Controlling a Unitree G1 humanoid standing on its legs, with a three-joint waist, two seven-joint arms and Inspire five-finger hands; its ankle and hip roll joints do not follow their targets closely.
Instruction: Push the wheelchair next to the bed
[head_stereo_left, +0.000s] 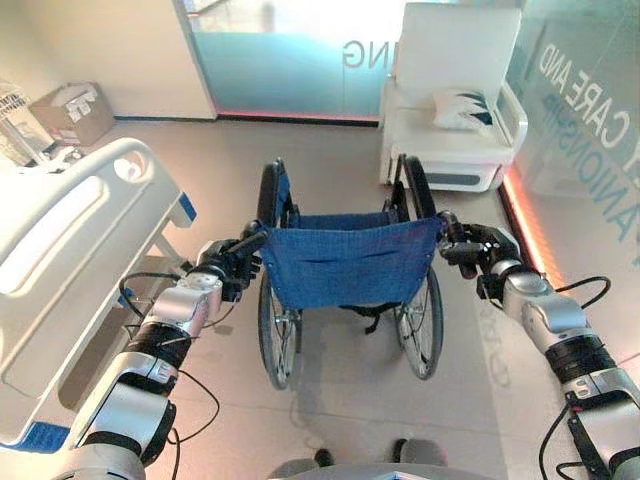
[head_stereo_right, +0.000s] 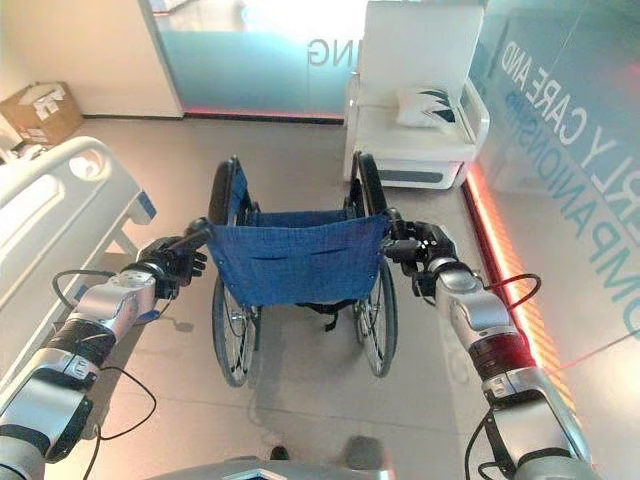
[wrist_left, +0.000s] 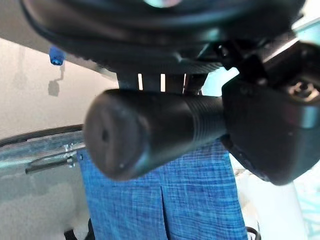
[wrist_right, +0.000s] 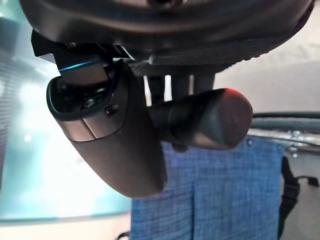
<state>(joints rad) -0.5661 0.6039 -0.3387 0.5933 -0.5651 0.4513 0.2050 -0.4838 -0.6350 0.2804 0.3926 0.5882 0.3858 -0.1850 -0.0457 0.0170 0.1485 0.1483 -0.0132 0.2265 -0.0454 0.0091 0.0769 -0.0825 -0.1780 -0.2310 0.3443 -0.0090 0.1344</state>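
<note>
A wheelchair (head_stereo_left: 350, 262) with a blue cloth back and black wheels stands on the floor straight ahead, its back towards me. My left hand (head_stereo_left: 228, 262) is shut on the left push handle (wrist_left: 145, 131), whose black grip end shows close up in the left wrist view. My right hand (head_stereo_left: 478, 247) is shut on the right push handle (wrist_right: 205, 119). The white bed (head_stereo_left: 70, 255) with its moulded side rail lies at the left, its end level with the chair's left wheel and a small gap between them.
A white armchair (head_stereo_left: 455, 105) with a cushion stands beyond the wheelchair at the right. A frosted glass wall (head_stereo_left: 590, 130) runs along the right side, another across the back. A cardboard box (head_stereo_left: 72, 112) sits at the far left by the wall.
</note>
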